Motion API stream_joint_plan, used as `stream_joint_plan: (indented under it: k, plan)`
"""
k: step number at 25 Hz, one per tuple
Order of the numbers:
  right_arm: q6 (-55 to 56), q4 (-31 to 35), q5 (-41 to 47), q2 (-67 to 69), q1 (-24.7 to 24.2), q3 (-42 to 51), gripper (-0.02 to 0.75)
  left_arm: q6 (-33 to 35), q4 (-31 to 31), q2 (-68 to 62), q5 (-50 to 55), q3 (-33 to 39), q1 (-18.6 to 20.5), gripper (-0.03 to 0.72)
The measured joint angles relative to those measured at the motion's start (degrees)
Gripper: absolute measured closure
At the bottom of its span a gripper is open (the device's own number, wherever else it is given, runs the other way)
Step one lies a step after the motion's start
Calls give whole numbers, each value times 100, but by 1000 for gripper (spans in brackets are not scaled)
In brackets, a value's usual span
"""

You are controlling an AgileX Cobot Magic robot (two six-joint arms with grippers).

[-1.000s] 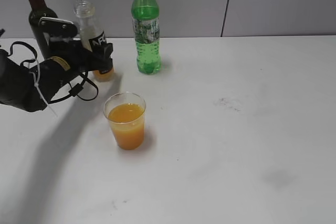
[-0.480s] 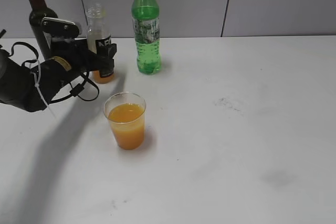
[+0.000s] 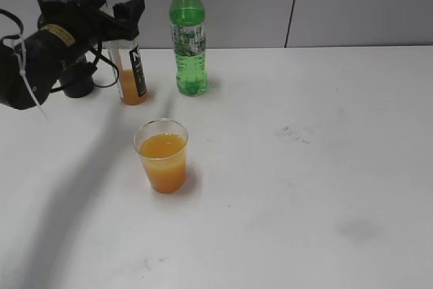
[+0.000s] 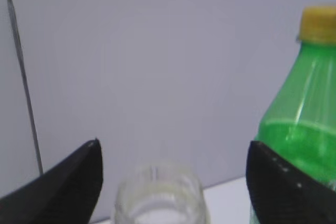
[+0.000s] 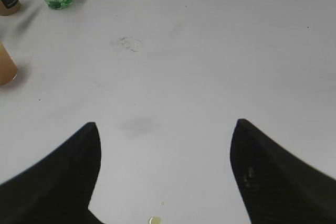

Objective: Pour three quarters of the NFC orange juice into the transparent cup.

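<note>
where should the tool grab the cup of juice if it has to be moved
Probably around the mid wall of the transparent cup, coming in level from the side. It stands upright, open-topped and mostly full, so a top grasp risks dipping into juice. Its taper widens upward, which helps against slipping. The right side is free; bottles stand behind.

Juice bottle (image 3: 130, 76): clear glossy plastic, ribbed at the neck, with a smooth black printed label. Cup (image 3: 162, 156): thin transparent plastic, shiny along the rim. Soda bottle (image 3: 187, 32): translucent green plastic, glossy, with a matt yellow cap and a thin wrap label. Table (image 3: 304, 167): white, smooth, matt, with faint grey smudges and scuffs. Left gripper (image 4: 173, 179): fingers of dull black plastic, finely textured. Right gripper (image 5: 165, 177): the same matt black, slightly grainy. Wall behind: plain grey panels, matt.
</note>
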State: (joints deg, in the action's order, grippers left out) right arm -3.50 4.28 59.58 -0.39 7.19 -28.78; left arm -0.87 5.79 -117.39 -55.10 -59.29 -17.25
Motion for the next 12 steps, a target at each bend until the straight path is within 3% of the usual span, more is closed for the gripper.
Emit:
stream_joint_plan:
  k: [5, 12]
  plan:
    - [0, 0, 0, 0, 0, 0, 149, 47, 85, 856, 509, 0, 0, 34]
    - [0, 0, 0, 0, 0, 0, 149, 148, 244, 2851, 3633, -157, 0, 57]
